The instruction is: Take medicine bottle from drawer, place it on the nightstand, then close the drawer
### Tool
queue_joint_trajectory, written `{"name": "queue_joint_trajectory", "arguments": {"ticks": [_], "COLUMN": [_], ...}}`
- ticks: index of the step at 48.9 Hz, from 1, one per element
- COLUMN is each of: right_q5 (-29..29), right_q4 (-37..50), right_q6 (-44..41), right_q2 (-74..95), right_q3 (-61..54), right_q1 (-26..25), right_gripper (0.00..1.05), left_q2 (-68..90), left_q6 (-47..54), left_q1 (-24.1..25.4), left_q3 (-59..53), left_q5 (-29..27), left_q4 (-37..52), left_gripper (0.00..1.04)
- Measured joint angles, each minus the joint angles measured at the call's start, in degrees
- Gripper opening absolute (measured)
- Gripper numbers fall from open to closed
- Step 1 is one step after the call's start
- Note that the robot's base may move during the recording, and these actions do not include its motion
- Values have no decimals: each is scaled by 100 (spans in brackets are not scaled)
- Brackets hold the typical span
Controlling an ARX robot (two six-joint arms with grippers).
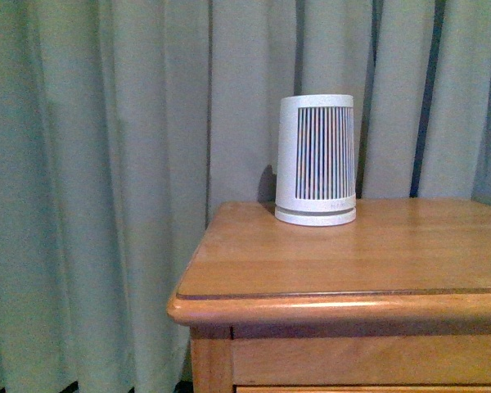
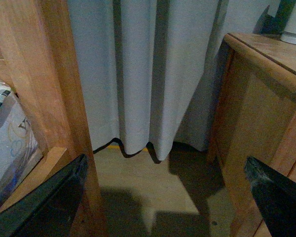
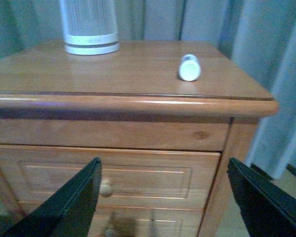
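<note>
Two black gripper fingers frame each wrist view, and in both they stand wide apart with nothing between them. The right gripper (image 3: pixel 163 197) faces the front of the small honey-orange wooden nightstand (image 3: pixel 123 106), its fingers spread to either side of the upper drawer (image 3: pixel 106 173), a honey wood front with a recessed panel and a small round knob (image 3: pixel 105 187). That knob sits just inside the one finger (image 3: pixel 71 202), near it but not touching. The drawer front lies flush with the cabinet face, so it reads as closed. Beyond and above the spread fingers, the tiny white cylindrical medicine bottle (image 3: pixel 189 67) lies on its side on the glossy rounded-edge top, its cap end turned toward the gripper. Further back on the same top, well apart from the bottle, stands the larger white slatted tapered cylinder (image 3: pixel 89 27), upright near the rear edge.

The left gripper (image 2: pixel 163 197) hangs low beside the nightstand, empty and open wide, looking toward the pale grey-green curtain (image 2: pixel 148 74) and the floor beneath its hem. One finger (image 2: pixel 44 202) lies close to a honey wood post (image 2: pixel 49 89); the other lies close to the nightstand's side.

From the front view neither arm shows; the slatted cylinder stands at the back of the top, before the curtain.
</note>
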Motion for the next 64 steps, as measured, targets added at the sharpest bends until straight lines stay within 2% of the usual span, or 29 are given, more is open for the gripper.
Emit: {"name": "queue_joint_trajectory", "arguments": {"ticks": [11, 14, 19, 20, 42, 45, 53, 57, 62, 64], "right_q5": [-111, -111, -111, -114, -116, -116, -116, -114, -114, -116], "right_q4": [15, 35, 42, 46, 66, 66, 66, 66, 66, 66], "right_q6": [7, 4, 7, 0, 11, 11, 11, 11, 11, 11], "right_q2": [-105, -136, -188, -201, -422, -422, -424, -424, -424, -424], "right_q3": [-142, -175, -256, -269, -452, -452, -452, -452, -452, -452], "right_q1": [-35, -35, -35, -35, -42, -42, -44, -44, -44, -44], "right_gripper": [39, 28, 4, 2, 3, 9, 33, 47, 71, 76], "left_q2": [0, 0, 0, 0, 0, 0, 0, 0, 0, 0], "left_q6": [0, -2, -2, -2, -2, 0, -2, -2, -2, 0], "left_q1": [0, 0, 0, 0, 0, 0, 0, 0, 0, 0], "left_q3": [0, 0, 0, 0, 0, 0, 0, 0, 0, 0], "left_q5": [0, 0, 0, 0, 0, 0, 0, 0, 0, 0], "left_q4": [0, 0, 0, 0, 0, 0, 0, 0, 0, 0], "left_gripper": [98, 98, 98, 98, 98, 98, 98, 98, 98, 98]}}
